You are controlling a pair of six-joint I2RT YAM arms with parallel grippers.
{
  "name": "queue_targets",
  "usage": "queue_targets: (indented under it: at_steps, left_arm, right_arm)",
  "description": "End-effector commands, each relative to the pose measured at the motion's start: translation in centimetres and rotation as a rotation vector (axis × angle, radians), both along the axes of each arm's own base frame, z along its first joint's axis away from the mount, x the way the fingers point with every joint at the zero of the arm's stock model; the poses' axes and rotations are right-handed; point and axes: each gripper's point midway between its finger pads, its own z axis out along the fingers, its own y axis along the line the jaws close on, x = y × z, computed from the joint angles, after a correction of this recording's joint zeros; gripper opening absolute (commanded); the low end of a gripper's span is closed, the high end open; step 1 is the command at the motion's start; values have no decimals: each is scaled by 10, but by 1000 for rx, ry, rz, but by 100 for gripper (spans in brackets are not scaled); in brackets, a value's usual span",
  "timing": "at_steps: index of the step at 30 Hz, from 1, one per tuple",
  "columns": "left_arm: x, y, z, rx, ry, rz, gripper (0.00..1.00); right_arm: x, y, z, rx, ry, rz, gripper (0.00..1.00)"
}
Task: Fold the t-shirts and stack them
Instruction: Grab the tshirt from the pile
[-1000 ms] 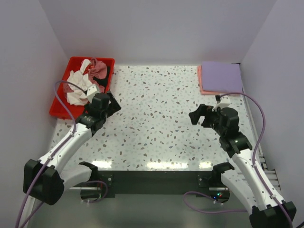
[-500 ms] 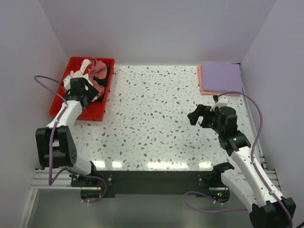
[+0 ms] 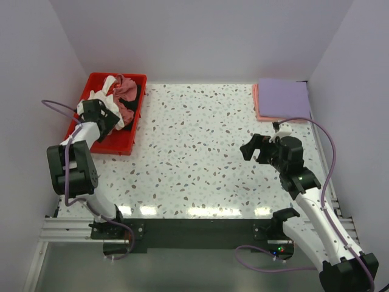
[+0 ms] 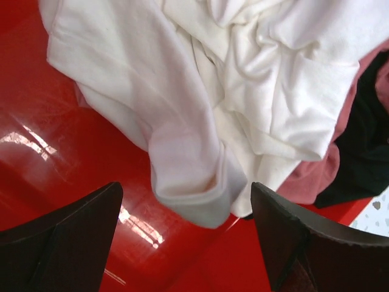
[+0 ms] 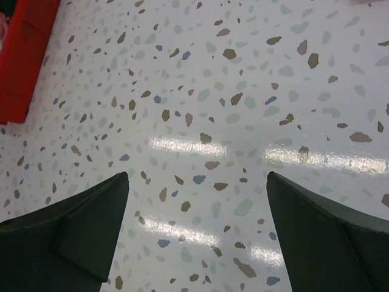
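**A:** Status, near to far?

**B:** Right gripper (image 3: 252, 148) hovers over bare table (image 3: 200, 152), jaws apart, holding nothing. Left gripper (image 4: 185, 188) is down in the red tray (image 4: 67, 152), jaws wide apart. A hem of the white t-shirt (image 4: 182, 91) sits between them (not clamped). The dusty-pink tee (image 4: 310, 185) and black tee (image 4: 364, 140) are bunched against it. In the far right corner, the lavender tee (image 3: 284, 97) lies folded on top of the salmon-pink tee (image 3: 256, 106).

**A:** Risks?

**B:** The pinch probably catches extra layers, or the pink one too, since they're tangled. The lift would then drag the whole pile. The fingers could also scrape the tray floor and shove the tray.
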Motion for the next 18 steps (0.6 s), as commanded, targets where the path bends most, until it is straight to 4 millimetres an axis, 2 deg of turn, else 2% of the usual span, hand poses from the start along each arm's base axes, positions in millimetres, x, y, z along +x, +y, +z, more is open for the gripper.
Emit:
queue_targets:
  at_steps: [1, 4, 6, 7, 8, 9, 11, 12, 13, 14, 15, 17, 18]
  left_arm:
    - [32, 17, 20, 11, -118, 18, 90]
    - [43, 26, 20, 13, -139, 15, 89]
    - [51, 32, 12, 17, -134, 10, 89]
    - [59, 34, 18, 26, -150, -4, 89]
    - [62, 34, 11, 21, -142, -10, 89]
    - [68, 35, 14, 25, -153, -13, 87]
    - [74, 36, 3, 13, -142, -28, 78]
    - [79, 37, 6, 11, -149, -35, 59]
    - [78, 34, 0, -3, -126, -43, 46]
    - [81, 34, 3, -8, -138, -47, 24]
    - [81, 35, 6, -6, -148, -46, 15]
    - [82, 37, 25, 13, -190, -40, 1]
    - [81, 38, 32, 21, -202, -33, 0]
  right_arm:
    - [2, -3, 7, -5, -23, -13, 99]
    - [2, -3, 7, -11, -18, -15, 99]
    - [2, -5, 8, -16, -20, -22, 99]
    - [2, -5, 7, -18, -18, -23, 99]
    - [1, -5, 8, -16, -23, -24, 99]
    - [1, -5, 8, -15, -24, -24, 99]
    - [2, -7, 9, -20, -27, -33, 99]
    - [1, -9, 8, -26, -24, -39, 99]
    - [2, -11, 8, -31, -24, -49, 99]
    - [2, -11, 7, -30, -23, -51, 99]
    - [2, -11, 7, -30, -23, -51, 99]
    - [2, -10, 7, -27, -26, -47, 99]
    - [2, -10, 6, -28, -23, -47, 99]
